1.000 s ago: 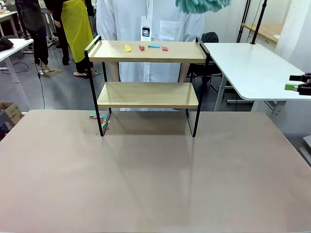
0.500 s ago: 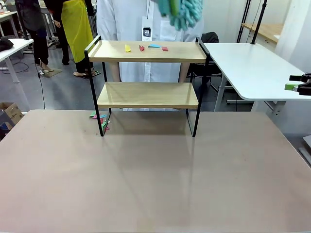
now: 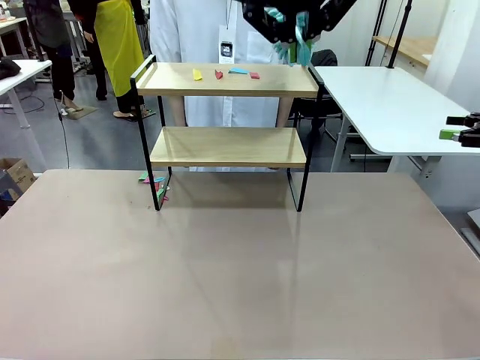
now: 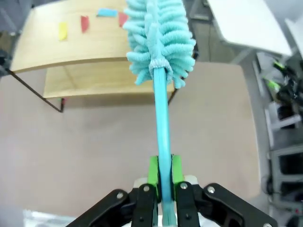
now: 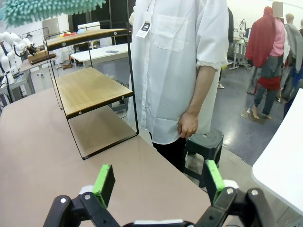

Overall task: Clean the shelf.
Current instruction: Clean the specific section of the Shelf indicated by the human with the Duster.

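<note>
The shelf (image 3: pixel 225 80) stands at the far middle of the beige table, two light boards in a black frame. Small paper scraps (image 3: pixel 225 73) in yellow, red and blue lie on its top board. High above the top board's right end my left gripper (image 3: pixel 289 21) is shut on the handle of a teal fluffy duster (image 3: pixel 301 46). In the left wrist view the duster (image 4: pixel 158 40) points down at the shelf (image 4: pixel 57 47) from my left gripper (image 4: pixel 164 176). My right gripper (image 5: pixel 158 182) is open and holds nothing; it sits at the far right (image 3: pixel 452 128).
A person in a white shirt (image 3: pixel 202 34) stands right behind the shelf, arm hanging (image 5: pixel 196 94). More scraps (image 3: pixel 154 182) lie on the beige table (image 3: pixel 240 270) by the shelf's left front foot. A white table (image 3: pixel 390 105) is at the right.
The duster has swung from the upper right leftward and down toward the top board's right end, and my left gripper has come into the front view. The right arm is still.
</note>
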{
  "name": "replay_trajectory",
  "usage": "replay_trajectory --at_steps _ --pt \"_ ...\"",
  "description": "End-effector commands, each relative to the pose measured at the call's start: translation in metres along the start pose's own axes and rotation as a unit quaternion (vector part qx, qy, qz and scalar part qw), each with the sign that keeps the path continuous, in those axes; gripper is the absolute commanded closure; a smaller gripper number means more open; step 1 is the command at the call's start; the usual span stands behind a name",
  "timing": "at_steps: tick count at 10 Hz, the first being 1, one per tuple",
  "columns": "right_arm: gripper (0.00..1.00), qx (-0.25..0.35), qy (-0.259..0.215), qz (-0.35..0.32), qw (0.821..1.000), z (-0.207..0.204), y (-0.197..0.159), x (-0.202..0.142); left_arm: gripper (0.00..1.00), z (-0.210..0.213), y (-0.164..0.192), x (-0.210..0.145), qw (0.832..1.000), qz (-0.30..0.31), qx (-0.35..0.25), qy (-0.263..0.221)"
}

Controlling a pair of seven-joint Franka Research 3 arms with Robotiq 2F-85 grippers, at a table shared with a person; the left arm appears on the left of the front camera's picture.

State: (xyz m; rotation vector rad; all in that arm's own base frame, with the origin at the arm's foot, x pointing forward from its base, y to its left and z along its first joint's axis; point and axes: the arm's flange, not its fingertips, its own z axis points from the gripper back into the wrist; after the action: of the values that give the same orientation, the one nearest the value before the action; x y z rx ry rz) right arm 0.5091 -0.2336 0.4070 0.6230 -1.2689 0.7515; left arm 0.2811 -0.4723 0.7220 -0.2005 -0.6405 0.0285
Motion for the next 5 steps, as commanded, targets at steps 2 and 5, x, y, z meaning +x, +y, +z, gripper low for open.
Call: replay_trajectory --at_steps 2,5 --pt "0.0 -0.001 0.007 0.001 1.0 -0.001 0.001 0.004 0.87 -0.028 -0.035 0.003 0.999 0.026 -0.021 -0.012" --pt "0.0 -0.001 0.007 0.001 1.0 -0.001 0.001 0.004 0.87 -0.06 -0.031 0.006 0.999 0.046 -0.017 0.01"
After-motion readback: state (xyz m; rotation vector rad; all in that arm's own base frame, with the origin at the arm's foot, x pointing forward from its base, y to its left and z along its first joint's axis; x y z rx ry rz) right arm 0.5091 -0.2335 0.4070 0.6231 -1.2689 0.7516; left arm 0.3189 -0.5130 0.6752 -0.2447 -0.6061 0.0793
